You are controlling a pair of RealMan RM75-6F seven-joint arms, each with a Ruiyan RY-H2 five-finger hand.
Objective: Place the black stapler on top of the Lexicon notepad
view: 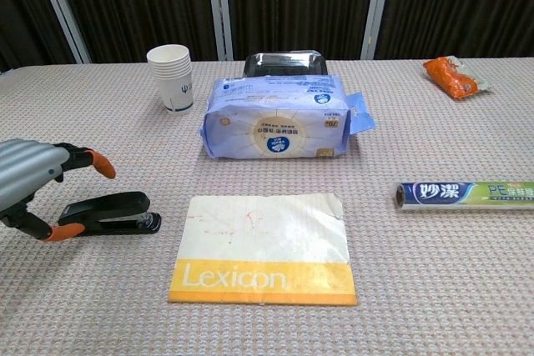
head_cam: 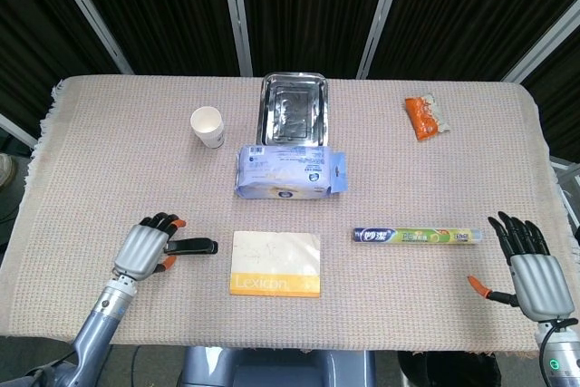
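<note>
Black stapler (view: 110, 213) lying flat on the tabletop (head_cam: 109, 151), just left of the Lexicon notepad (view: 265, 247) and apart from it. Left hand (head_cam: 145, 247) at the stapler's outer end, fingers spread around it with nothing yet gripped. Right hand (head_cam: 527, 265) well apart near the right edge, fingers splayed, empty. Behind the notepad: tissue pack (view: 279, 117), steel tray (head_cam: 294, 110), paper cups (view: 170, 77); plastic-wrap box (head_cam: 417, 236) to its right.
</note>
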